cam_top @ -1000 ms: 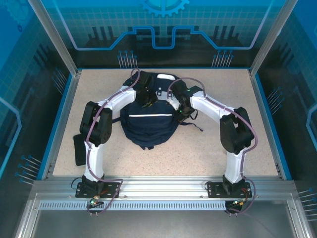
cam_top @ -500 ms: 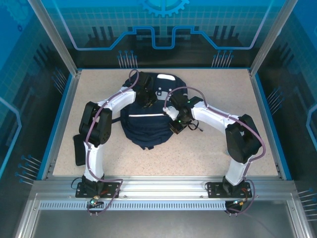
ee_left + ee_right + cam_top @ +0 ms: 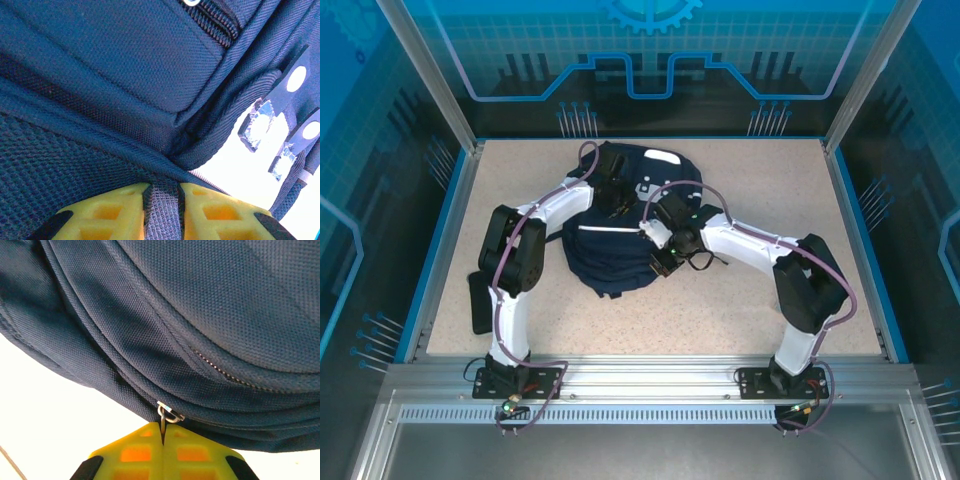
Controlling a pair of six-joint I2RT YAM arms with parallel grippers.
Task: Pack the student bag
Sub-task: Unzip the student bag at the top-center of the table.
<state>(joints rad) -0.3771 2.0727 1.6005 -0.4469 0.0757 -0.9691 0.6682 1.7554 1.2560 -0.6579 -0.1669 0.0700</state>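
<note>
Student bag lies flat on the tabletop, about midway across and toward the far side, with a white stripe across its front. The top external view gives the layout: left pincer sits over the bag's upper part and right pincer at its lower right edge. Jaw state is not readable from there. The left wrist view resolves it: left pincer has its yellow fingers narrowed onto a black webbing strap of the bag, gripped between them; a zipper runs above. In the right wrist view, right pincer has its fingers pressed together, pinching a small metal zipper pull at the bag's seam, with pale tabletop beneath.
</note>
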